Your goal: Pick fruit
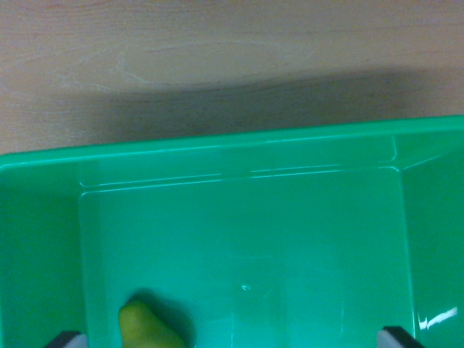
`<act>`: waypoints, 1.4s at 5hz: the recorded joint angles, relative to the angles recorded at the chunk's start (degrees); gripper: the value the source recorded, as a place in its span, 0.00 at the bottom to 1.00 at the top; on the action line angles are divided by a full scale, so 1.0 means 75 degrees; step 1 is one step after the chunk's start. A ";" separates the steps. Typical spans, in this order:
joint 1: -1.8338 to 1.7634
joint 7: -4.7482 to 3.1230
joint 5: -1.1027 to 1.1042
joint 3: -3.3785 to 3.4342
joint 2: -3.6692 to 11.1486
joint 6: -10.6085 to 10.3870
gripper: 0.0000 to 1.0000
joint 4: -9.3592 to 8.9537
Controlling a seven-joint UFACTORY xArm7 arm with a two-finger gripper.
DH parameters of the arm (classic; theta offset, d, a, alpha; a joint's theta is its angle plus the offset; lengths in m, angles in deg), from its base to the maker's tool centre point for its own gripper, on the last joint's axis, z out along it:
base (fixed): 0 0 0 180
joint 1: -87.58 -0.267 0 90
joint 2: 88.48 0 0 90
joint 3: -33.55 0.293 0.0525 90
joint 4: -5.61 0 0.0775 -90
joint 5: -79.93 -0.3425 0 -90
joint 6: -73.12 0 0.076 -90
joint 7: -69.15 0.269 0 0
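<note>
1. Green plastic fills most of the wrist view: one bin (239, 156) sits on a pale wooden table (181, 51), its far rim running across the middle of the picture.
2. The fruit (148, 330), a single yellow-green piece that looks like a pear, lies on the bin floor at the near left, cut off by the bottom edge of the view and casting a dark shadow beside it.
3. Of the gripper, only two dark fingertips (65, 339) show, one in each near corner, set wide apart with nothing between them.
4. Judging by this, the approach step is in hand: the fruit is not yet gripped.
5. The next move seems to call for shifting toward the near left until the fruit sits midway between the fingertips, then descending to close.
6. Count: one bin, one fruit, one table, two fingertips.
</note>
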 joint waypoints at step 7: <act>-0.0186 -0.0175 0.0095 0.0096 0.0174 -0.0829 0.00 -0.0791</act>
